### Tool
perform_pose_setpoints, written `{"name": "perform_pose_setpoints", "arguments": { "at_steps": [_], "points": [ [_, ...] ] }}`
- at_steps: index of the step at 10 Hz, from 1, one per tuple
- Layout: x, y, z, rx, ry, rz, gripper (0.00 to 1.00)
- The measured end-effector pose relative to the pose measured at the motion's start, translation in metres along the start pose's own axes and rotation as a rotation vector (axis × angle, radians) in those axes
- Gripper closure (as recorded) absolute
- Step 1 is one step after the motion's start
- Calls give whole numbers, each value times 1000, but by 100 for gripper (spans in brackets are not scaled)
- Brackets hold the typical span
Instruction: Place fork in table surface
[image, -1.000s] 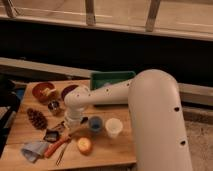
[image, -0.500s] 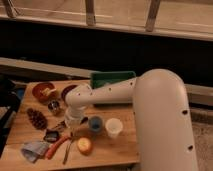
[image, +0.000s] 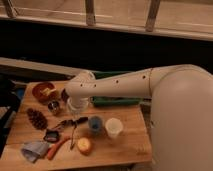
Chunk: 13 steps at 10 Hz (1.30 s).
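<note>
Occupying the lower left of the frame, the table surface (image: 127, 145) of light planked wood is recorded with the robot arm (image: 130, 86) reaching across it from the right. The gripper (image: 78, 114) is located below the arm's pale wrist, left of centre, and is noted as clenched; whether anything is pinched between its jaws cannot be told. The fork (image: 73, 135) appears as a slim dark line just beneath and slightly left of the gripper, running down toward the front edge; whether its upper end touches the gripper cannot be made out. Listed beside it: an orange-red-handled tool (image: 59, 147) to its left, a round orange-yellow object (image: 84, 145) to its right, a blue cup (image: 95, 123) and a white cup (image: 113, 128) further right. A pine cone (image: 37, 118), a small metal cup (image: 54, 106) and a brown bowl (image: 44, 91) are entered at the left. A green tray (image: 115, 101) is seen behind the arm, and a grey cloth (image: 33, 150) at the lower left corner.
</note>
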Motion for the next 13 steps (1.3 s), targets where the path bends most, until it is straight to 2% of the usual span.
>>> {"name": "perform_pose_setpoints", "arguments": {
  "at_steps": [1,3,5,6,8,11,12,13],
  "points": [
    [-2,-2,-13,24,-13,3,100],
    [-6,-10,-49,95,-55,10,100],
    [-9,-17,-73,152,-92,15,100],
    [-10,-18,-79,169,-102,14,100],
    [-9,-17,-78,175,-102,10,100],
    [-6,-12,-52,139,-72,2,100],
    [-4,-7,-36,110,-51,-3,100],
    [-2,-6,-28,97,-39,-4,100]
  ]
}}
